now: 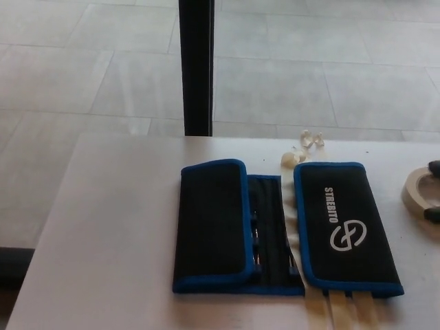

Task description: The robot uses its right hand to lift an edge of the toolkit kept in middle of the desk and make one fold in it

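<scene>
The toolkit [275,230] lies flat in the middle of the white desk [117,234]. It is black with blue trim. Its left panel [210,223] is folded over, and a narrow middle strip [271,227] shows tools. Its right panel [344,227] lies flat with a white STREBITO logo facing up. Only small dark bits of my right hand [434,214] show at the picture's right edge, beside the tape roll and clear of the toolkit. My left hand is out of view.
A beige tape roll [414,192] lies at the right edge of the desk. Small white scraps [302,146] sit just behind the toolkit. Beige straps [344,309] stick out at its front. A black post [196,65] stands behind the desk on the tiled floor.
</scene>
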Motion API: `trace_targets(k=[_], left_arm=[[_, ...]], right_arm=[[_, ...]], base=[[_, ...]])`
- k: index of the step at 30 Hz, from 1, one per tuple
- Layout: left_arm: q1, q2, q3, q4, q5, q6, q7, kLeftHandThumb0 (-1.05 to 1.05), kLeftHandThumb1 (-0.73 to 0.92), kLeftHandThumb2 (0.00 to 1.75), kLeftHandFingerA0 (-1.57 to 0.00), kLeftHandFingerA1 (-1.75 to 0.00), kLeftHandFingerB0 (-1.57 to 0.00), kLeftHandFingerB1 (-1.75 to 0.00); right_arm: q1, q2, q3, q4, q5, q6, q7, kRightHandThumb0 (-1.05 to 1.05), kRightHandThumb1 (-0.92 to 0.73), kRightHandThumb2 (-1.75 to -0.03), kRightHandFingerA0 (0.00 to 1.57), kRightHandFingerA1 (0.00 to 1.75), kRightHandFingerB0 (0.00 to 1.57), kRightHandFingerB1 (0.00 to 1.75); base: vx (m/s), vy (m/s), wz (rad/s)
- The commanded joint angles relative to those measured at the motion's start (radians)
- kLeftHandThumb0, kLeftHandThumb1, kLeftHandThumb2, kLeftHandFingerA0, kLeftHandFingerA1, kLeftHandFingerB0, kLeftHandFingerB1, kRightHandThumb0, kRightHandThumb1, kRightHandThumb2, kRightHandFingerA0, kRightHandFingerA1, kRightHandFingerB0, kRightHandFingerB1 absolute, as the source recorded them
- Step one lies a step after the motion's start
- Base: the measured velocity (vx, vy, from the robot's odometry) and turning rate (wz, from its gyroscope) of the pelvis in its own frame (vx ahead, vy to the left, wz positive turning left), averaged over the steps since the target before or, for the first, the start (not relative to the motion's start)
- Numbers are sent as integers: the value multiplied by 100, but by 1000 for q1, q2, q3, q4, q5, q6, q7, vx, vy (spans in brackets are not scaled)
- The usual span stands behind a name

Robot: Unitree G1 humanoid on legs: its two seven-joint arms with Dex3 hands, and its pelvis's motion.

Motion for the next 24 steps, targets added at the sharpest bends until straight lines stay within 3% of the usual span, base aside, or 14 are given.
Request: trace_targets(k=[1, 7, 10, 11, 14, 15, 16, 17, 20, 21, 22, 24], left_arm=[[3, 23, 1, 1, -8, 12, 2, -75, 91, 68, -47, -67, -36, -50], [-2, 21, 1, -1, -10, 17, -1, -75, 91, 67, -46, -67, -36, -51], [4, 16, 4, 1, -12, 9, 3, -76, 91, 66, -47, -66, -37, -50], [7, 14, 6, 2, -13, 8, 5, -73, 70, 109, -44, -69, -32, -58], [8, 10, 7, 2, -14, 7, 5, -73, 70, 109, -44, -69, -32, -58], [8, 6, 7, 4, -15, 7, 7, -76, 91, 66, -47, -67, -37, -51], [7, 2, 14, 9, -21, 17, 17, -76, 89, 67, -49, -66, -39, -51], [8, 2, 19, 6, -27, 18, 14, -76, 89, 66, -49, -70, -37, -52], [13, -2, 24, 7, -30, 10, 14, -75, 89, 66, -49, -69, -38, -52], [15, -3, 15, 4, -20, 5, 16, -76, 90, 66, -51, -71, -39, -53], [12, -3, 17, 4, -22, 12, 20, -77, 90, 66, -51, -71, -38, -52], [10, -5, 19, 8, -24, 12, 21, -75, 88, 66, -51, -71, -41, -53]], right_arm=[[-50, -74, -301, 47, 150, 47, -23, -52, -73, -64, 58, 46, 43, 39], [-54, -117, -501, 204, 161, -27, -90, -54, -72, -62, 69, 48, 51, 42], [-23, -136, -605, 399, 130, -157, -190, -70, -69, -61, 81, 63, 58, 51], [-18, -141, -634, 458, 130, -177, -216, -72, -69, -62, 81, 68, 57, 57], [-27, -148, -645, 489, 122, -193, -216, -72, -69, -62, 81, 68, 57, 57], [-8, -131, -702, 575, 151, -268, -237, -73, -70, -60, 78, 89, 48, 76], [7, -122, -739, 668, 162, -343, -259, -75, -53, -94, 76, 89, 46, 75], [-10, -118, -799, 774, 212, -361, -298, -75, -70, -60, 74, 97, 44, 87], [-22, -121, -826, 833, 215, -365, -343, -76, -70, -60, 76, 96, 44, 90], [-28, -102, -854, 886, 236, -394, -382, -76, -52, -95, 73, 99, 57, 95], [-38, -95, -882, 910, 261, -399, -397, -72, -71, -61, 68, 105, 33, 105], [-48, -73, -923, 928, 300, -406, -399, -69, -73, -60, 64, 106, 12, 93]], base=[[0, 0, 0], [0, 0, 0], [0, 0, 0], [0, 0, 0], [0, 0, 0], [0, 0, 0], [0, 0, 0], [0, 0, 0], [0, 0, 0], [0, 0, 0], [0, 0, 0], [0, 0, 0]])
